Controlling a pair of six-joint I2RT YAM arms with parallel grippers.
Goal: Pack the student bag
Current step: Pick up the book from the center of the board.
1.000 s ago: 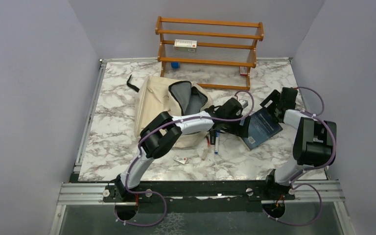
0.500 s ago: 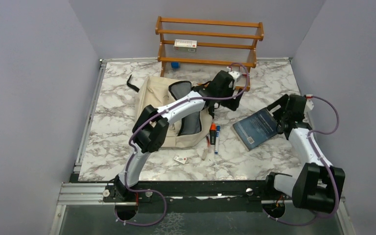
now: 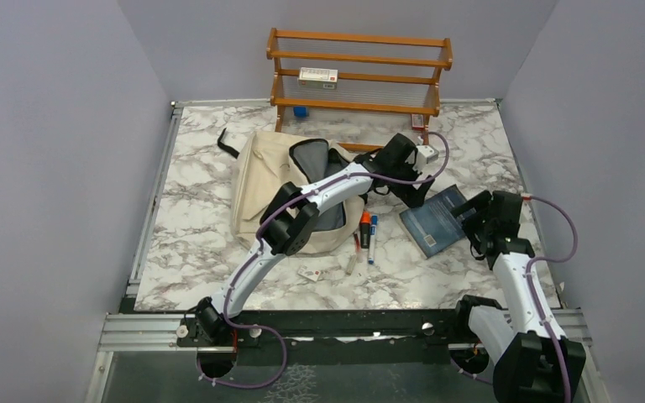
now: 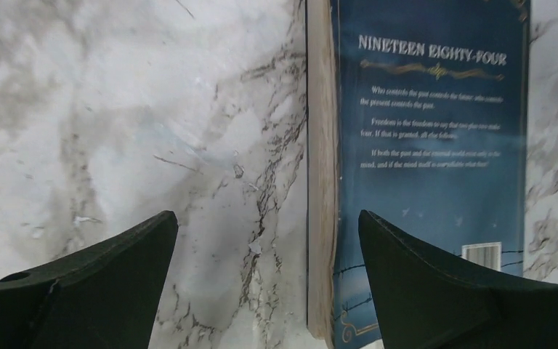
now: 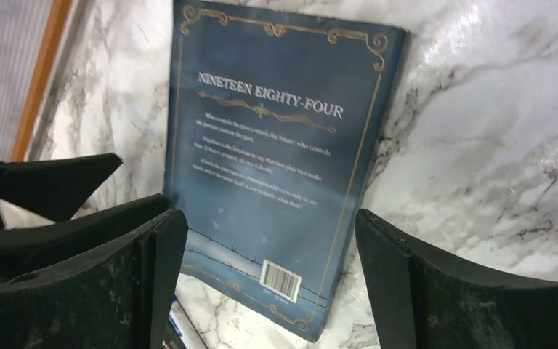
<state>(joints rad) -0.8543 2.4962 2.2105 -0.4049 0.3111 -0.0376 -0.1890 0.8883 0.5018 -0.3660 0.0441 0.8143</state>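
Step in hand looks like the book pickup. The student bag (image 3: 264,180) lies left of centre on the counter (image 3: 201,243), toward the back-left corner, with its dark-lined mouth gaping to the right. The blue book (image 3: 441,220) lies flat, back cover up, nearer the right edge, and markers (image 3: 368,231) sit between bag and book. The left gripper (image 4: 267,218) is spread wide and empty, straddling the book's page edge: one finger over bare counter, the other over the cover. The right gripper (image 5: 270,214) is also spread and empty, hovering over the book's title end. The book is thin and flat, so a top pinch will likely slip. Better to brace one side with the right gripper, work a left finger under the page edge, clamp cover and pages together, then carry it to the bag mouth clear of the markers.
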